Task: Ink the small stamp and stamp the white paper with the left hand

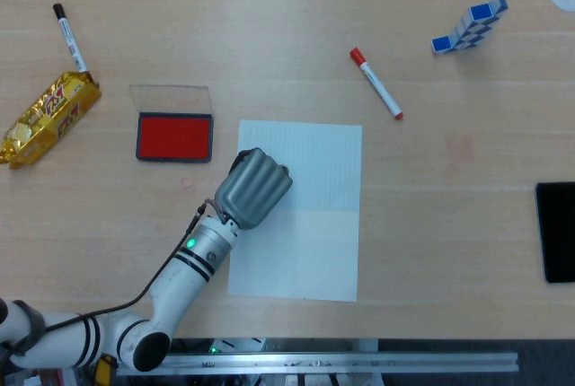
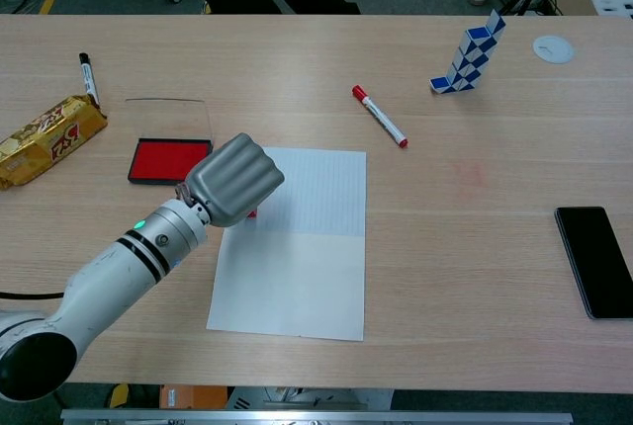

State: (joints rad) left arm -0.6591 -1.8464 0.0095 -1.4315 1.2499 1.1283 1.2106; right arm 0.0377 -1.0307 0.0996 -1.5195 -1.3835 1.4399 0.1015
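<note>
My left hand is down in a fist over the upper left corner of the white paper. It grips the small stamp, which is almost wholly hidden inside the fingers. Only a small red bit shows under the hand against the paper in the chest view. The open ink pad with its red surface lies just left of the paper, its clear lid behind it. My right hand is in neither view.
A red-capped marker lies behind the paper. A black marker and a gold snack pack are at the far left. A blue-and-white block toy stands at the back right, a black phone at the right edge.
</note>
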